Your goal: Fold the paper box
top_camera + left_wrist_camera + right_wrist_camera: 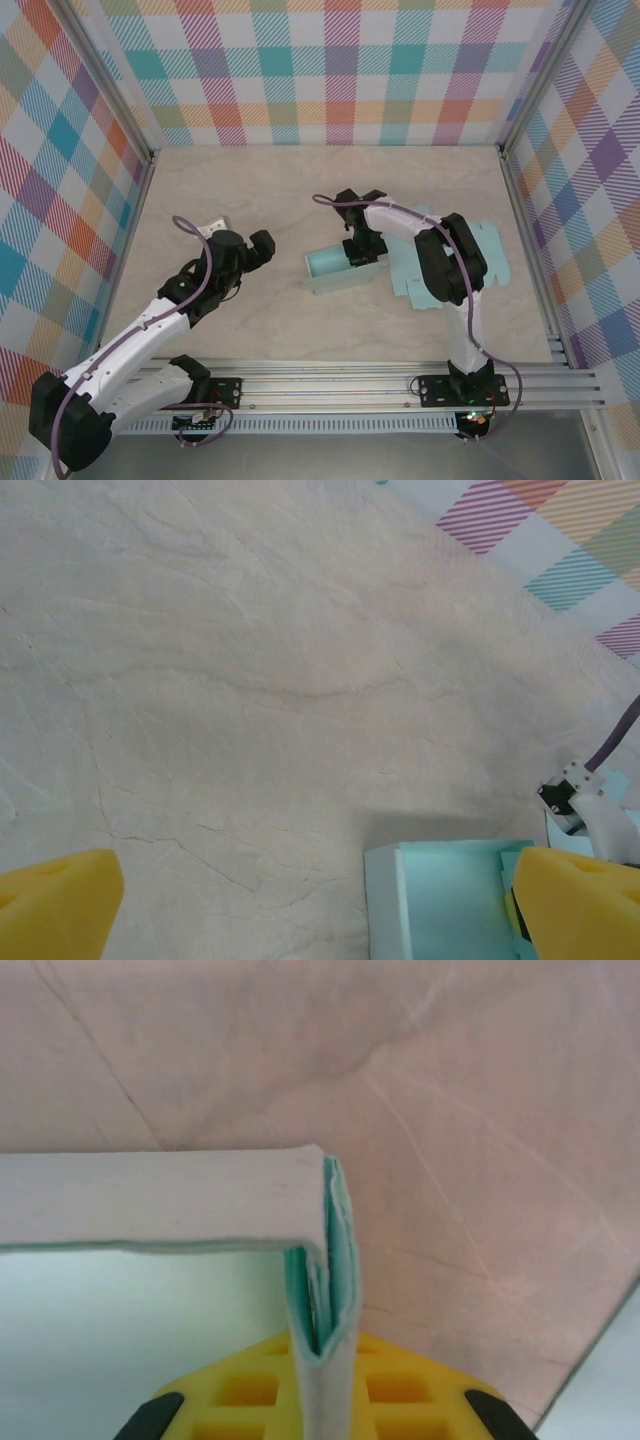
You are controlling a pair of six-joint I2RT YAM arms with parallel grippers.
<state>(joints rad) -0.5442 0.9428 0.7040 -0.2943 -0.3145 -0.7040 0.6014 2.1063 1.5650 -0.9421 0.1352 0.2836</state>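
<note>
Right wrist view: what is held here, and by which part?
The right gripper pinches the paper box by a doubled-over side wall beside a corner; the left gripper holds nothing.

Pale marbled tabletop (300, 190), plaid walls (340, 70) in teal, orange, purple on three sides, aluminium rail (350, 385) along near edge

Mint paper box (345, 268), yellow-padded pincer fingers (575, 900), plaid walls (340, 70)

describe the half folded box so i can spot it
On the pale table ringed by checked walls, look near the middle, ahead of the right arm. The box is teal and pinched by the right gripper. Unlike the flat teal paper to its right, it has raised walls.
</note>
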